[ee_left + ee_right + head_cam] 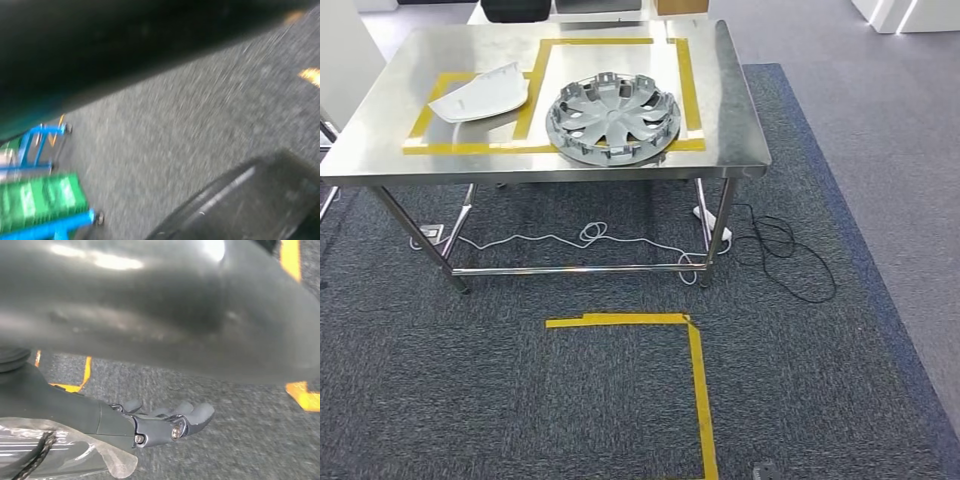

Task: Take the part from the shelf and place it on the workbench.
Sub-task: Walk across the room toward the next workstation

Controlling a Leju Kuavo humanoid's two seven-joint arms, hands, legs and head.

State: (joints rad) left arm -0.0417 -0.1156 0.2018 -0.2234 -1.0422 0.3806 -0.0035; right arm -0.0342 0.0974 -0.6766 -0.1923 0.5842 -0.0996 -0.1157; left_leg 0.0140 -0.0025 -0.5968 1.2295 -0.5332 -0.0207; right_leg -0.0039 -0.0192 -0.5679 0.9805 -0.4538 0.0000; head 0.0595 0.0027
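— Grey plastic wheel cover (613, 122) lies on the bench (743, 130), beside a white panel (481, 95). Handling?
— Probably light, stiff, brittle clips; grip the rim. Right robot hand (166, 422) empty, fingers apart; left, cannot tell.

The left wrist view is smeared with motion blur, so the green and blue cart (41, 205) lacks detail. The table (743, 130) is cut off at its near left corner, and a dark object (515, 9) beyond it is cropped by the picture's top edge.

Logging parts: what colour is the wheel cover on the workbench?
Silver-grey; the wheel cover shows best in the head view.
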